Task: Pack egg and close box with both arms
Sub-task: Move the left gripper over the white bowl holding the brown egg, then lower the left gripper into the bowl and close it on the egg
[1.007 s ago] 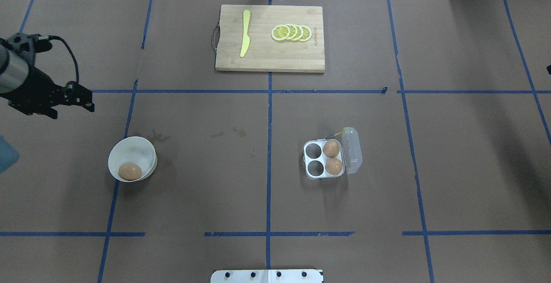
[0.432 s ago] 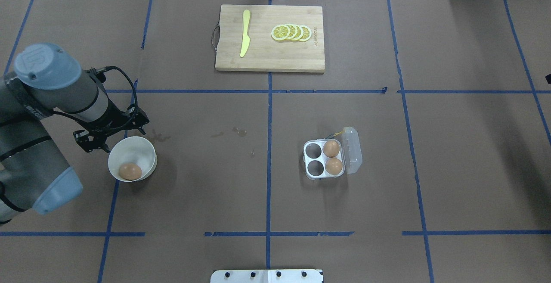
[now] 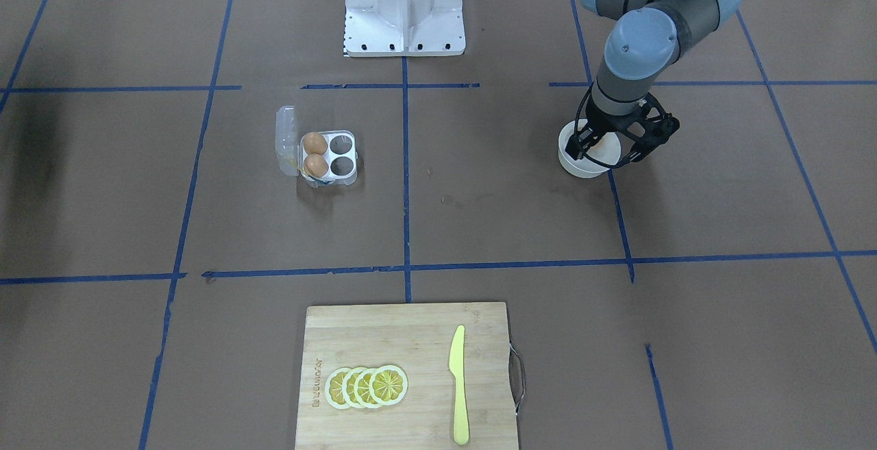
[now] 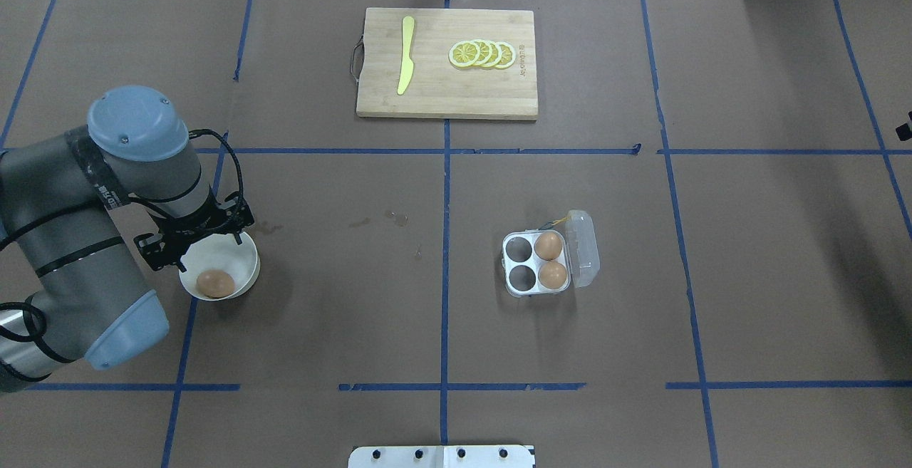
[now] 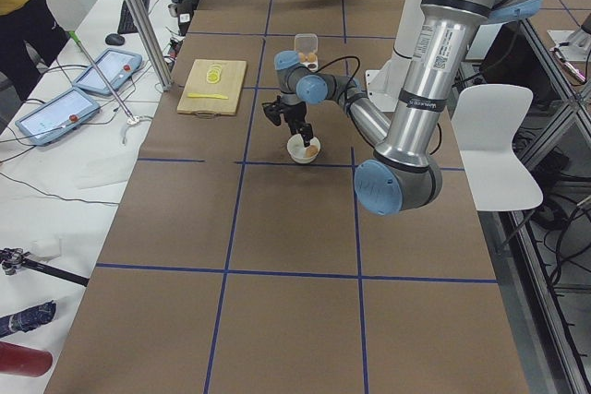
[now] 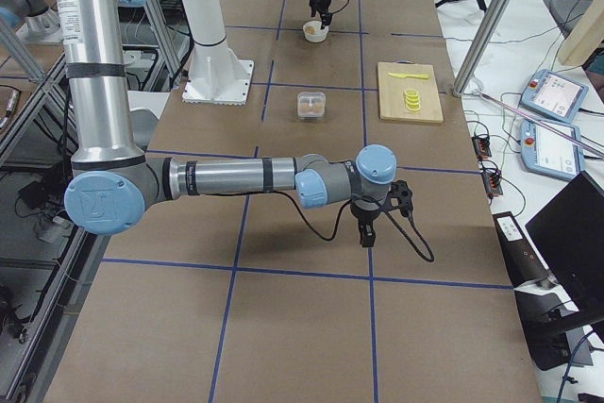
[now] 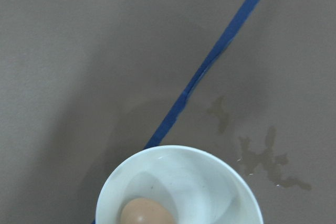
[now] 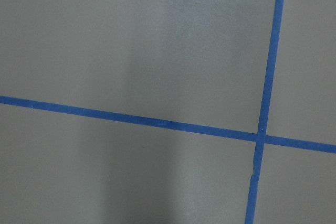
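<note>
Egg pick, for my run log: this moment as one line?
left gripper open above bowl; egg in bowl; box lid open, two cups empty; right gripper open, empty

Bright, diffuse overhead lighting; soft shadows lie beside the white bowl (image 4: 246, 272) and under the left arm (image 4: 78, 240); both wrist views slightly soft

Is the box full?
No, the box holds two eggs, and its other two cups are empty.
</note>
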### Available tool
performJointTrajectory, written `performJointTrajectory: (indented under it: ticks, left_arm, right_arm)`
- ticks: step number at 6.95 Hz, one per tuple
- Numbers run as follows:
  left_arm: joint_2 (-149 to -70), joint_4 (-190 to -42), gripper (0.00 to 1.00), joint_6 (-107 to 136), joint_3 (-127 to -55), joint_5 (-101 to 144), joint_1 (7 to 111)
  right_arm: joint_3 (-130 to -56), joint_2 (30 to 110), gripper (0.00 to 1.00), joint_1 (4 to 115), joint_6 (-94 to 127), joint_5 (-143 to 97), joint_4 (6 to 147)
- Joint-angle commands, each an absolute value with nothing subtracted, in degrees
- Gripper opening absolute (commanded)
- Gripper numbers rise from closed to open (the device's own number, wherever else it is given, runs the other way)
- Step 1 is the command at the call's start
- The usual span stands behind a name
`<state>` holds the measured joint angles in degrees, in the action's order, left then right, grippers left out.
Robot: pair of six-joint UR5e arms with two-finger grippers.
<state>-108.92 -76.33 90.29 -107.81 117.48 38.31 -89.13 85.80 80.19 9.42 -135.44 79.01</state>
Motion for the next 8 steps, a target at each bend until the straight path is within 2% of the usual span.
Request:
performJointTrajectory:
  ticks: [1,4,8]
  left_arm:
    - [-109.2,-72.1,0.77,90.3,-107.3,117.4,37.4]
    - [-111.4,-71.9,0.74,90.3,-104.2,117.4,36.8]
    - [-111.4,-71.8,0.67,90.3,-104.0,117.4,36.4]
  right_arm:
    - [-89.1,85.8,1.00,80.1,9.5,-135.4,79.0]
    - [-89.0,85.9,1.00,80.0,9.4,-135.9,79.0]
    - [-88.9,86.0,1.00,80.0,9.4,-135.9,79.0]
